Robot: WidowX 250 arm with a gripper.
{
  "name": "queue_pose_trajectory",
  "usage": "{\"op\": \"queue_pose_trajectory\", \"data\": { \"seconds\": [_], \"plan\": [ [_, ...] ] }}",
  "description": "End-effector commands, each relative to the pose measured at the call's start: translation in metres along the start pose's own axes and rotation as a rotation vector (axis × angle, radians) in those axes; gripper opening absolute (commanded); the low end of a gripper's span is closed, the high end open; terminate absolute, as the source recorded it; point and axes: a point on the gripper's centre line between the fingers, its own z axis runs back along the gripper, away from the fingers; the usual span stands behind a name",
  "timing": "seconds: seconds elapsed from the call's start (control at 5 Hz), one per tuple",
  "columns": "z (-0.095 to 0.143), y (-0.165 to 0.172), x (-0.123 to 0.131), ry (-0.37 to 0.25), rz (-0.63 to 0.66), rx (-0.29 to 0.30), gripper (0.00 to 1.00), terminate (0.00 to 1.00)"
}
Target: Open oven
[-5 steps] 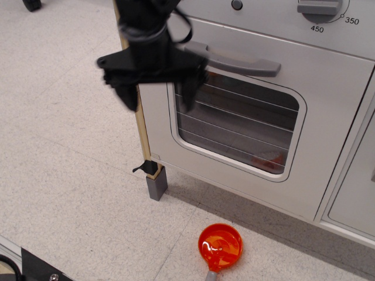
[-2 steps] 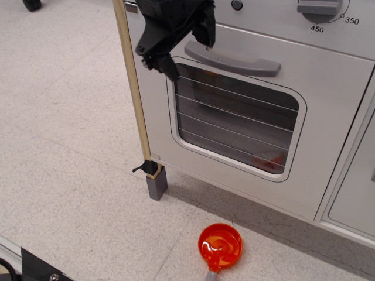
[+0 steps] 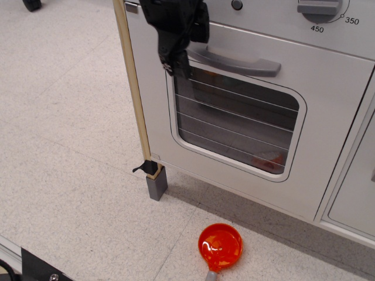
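Your gripper (image 3: 183, 42) sits at the left end of the oven's (image 3: 252, 117) grey handle (image 3: 234, 60); its fingers are spread. The door is closed. The dial (image 3: 319, 7) reads 450 and 350.

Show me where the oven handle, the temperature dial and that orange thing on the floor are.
oven handle (image 3: 246, 62): camera view, middle of grey bar.
temperature dial (image 3: 321, 7): camera view, knob's grip.
orange ladle (image 3: 220, 246): camera view, centre of bowl.
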Motion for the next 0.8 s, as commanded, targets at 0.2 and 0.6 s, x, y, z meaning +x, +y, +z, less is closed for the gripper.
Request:
{"op": "queue_pose_trajectory", "data": {
  "seconds": [0.2, 0.6],
  "plan": [
    [0.002, -0.003, -0.008, 0.084, -0.073, -0.058, 1.00, 0.00],
    [-0.014, 0.000, -0.016, 0.097, -0.107, -0.074, 1.00, 0.00]
  ]
}}
